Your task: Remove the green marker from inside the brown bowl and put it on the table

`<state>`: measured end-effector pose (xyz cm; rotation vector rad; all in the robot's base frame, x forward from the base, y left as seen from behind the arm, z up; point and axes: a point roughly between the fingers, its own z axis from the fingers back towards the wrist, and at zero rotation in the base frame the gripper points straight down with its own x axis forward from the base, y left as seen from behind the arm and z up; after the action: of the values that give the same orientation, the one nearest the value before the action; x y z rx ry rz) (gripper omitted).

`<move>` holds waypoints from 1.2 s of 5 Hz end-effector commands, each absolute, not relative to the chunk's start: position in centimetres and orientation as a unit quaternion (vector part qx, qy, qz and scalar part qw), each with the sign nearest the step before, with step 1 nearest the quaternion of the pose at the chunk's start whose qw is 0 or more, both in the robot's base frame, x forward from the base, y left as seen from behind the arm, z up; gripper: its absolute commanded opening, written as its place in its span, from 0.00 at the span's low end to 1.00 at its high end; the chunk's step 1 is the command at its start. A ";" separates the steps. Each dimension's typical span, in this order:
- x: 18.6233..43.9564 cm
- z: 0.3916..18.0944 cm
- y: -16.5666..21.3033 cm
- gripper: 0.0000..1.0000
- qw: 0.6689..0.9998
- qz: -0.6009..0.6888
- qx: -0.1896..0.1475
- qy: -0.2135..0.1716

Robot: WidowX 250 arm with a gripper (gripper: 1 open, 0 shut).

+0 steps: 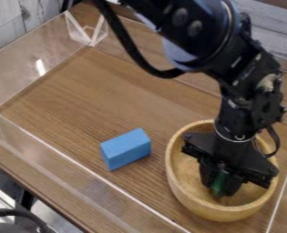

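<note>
The brown bowl [189, 193] sits on the table [109, 91] at the front right. My gripper [230, 181] reaches down into the bowl from above, its black fingers [211, 173] drawn together. Between them shows a small piece of the green marker [225, 187], low in the bowl. The gripper is shut on the green marker. The arm and fingers hide the rest of the marker's barrel.
A blue rectangular block [126, 147] lies on the table just left of the bowl. Low clear acrylic walls [42, 55] edge the tabletop at the left and back. The black arm [207, 41] arches over the right side from the back.
</note>
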<state>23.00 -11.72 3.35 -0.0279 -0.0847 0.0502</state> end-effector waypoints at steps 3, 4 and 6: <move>23.9 7.0 -12.1 0.00 0.998 0.010 -0.002 -0.058; 24.2 10.3 -11.7 0.00 0.998 0.009 0.009 -0.066; 24.5 11.9 -10.5 0.00 0.996 0.005 0.004 -0.086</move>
<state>23.93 -10.58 10.33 0.0339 -0.1168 -0.0020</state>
